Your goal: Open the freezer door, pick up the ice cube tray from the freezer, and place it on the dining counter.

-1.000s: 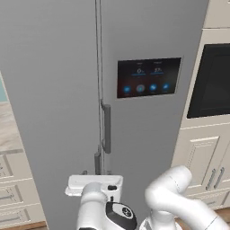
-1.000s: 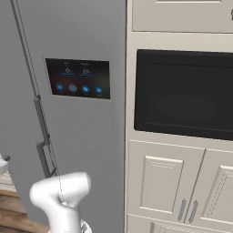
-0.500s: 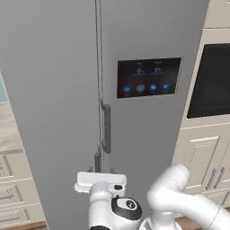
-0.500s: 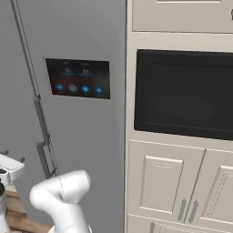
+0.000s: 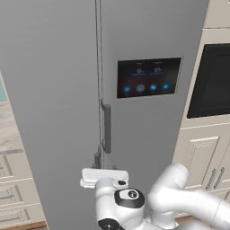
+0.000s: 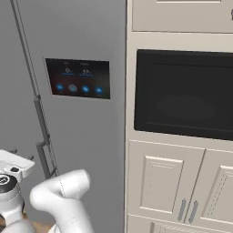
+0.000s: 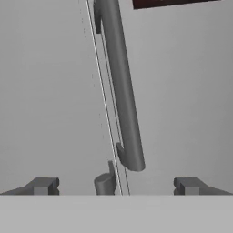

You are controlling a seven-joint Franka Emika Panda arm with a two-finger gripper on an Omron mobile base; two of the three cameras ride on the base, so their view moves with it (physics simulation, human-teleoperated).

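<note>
Against the grey fridge front, the freezer door [image 5: 49, 112] stands shut at frame left — centre the wide-open claw [image 7: 116, 186] on its handle top [image 7: 105, 184], bottom centre of the hand view, not the longer bar [image 7: 122, 91] right of the seam.

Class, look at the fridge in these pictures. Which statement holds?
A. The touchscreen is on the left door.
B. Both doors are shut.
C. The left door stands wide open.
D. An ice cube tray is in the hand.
B: the two doors meet in a thin seam, and the open hand is empty.
</note>
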